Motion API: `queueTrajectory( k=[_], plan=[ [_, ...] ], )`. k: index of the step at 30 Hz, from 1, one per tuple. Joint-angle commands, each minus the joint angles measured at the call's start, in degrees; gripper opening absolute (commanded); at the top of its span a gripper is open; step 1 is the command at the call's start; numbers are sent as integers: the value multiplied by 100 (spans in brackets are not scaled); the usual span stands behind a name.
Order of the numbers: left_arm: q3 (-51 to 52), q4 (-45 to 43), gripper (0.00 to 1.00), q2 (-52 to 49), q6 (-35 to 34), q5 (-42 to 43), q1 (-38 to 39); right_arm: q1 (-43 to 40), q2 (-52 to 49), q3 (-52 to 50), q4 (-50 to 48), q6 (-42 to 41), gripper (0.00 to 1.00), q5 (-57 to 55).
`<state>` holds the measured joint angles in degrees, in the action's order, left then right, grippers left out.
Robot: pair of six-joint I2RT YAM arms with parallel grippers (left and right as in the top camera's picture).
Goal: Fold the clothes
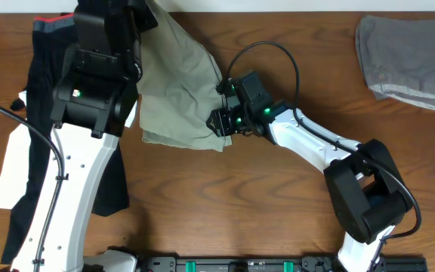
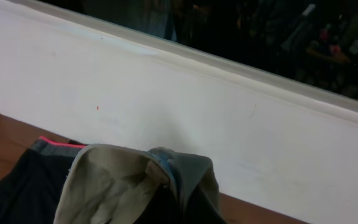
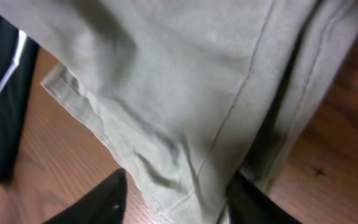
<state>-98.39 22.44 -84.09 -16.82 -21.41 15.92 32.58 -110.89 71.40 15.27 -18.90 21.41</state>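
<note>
Right tool, jaws apart, astride the shorts' hem, tabletop wide rightward; left tool's hold untellable.

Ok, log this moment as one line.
shorts: bunched, unfolded | right end effector: open astride hem | left end effector: raised, shut | black garment: under left arm | grey garment: far right

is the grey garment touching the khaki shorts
No, the grey garment lies at the far right, a wide gap between it and the khaki shorts.
</note>
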Motion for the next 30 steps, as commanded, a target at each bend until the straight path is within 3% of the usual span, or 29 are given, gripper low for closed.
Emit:
queueTrajectory(
  k=[1, 6, 12, 20, 30],
  plan=[
    [-245, 4, 6, 177, 72, -120, 2, -24, -37, -20, -50, -39, 45, 157],
    [-245, 90, 6, 175, 72, -120, 2, -28, -48, -20, -50, -81, 29, 155],
    [-245, 168, 6, 175, 72, -120, 2, -39, -48, -20, -48, -83, 1, 155],
    [-245, 332, 6, 177, 74, -120, 2, -452, -46, -15, 186, -59, 1, 201],
    [-245, 378, 6, 175, 74, -118, 2, -1727, -46, 365, 656, 520, 1, 463]
  ],
)
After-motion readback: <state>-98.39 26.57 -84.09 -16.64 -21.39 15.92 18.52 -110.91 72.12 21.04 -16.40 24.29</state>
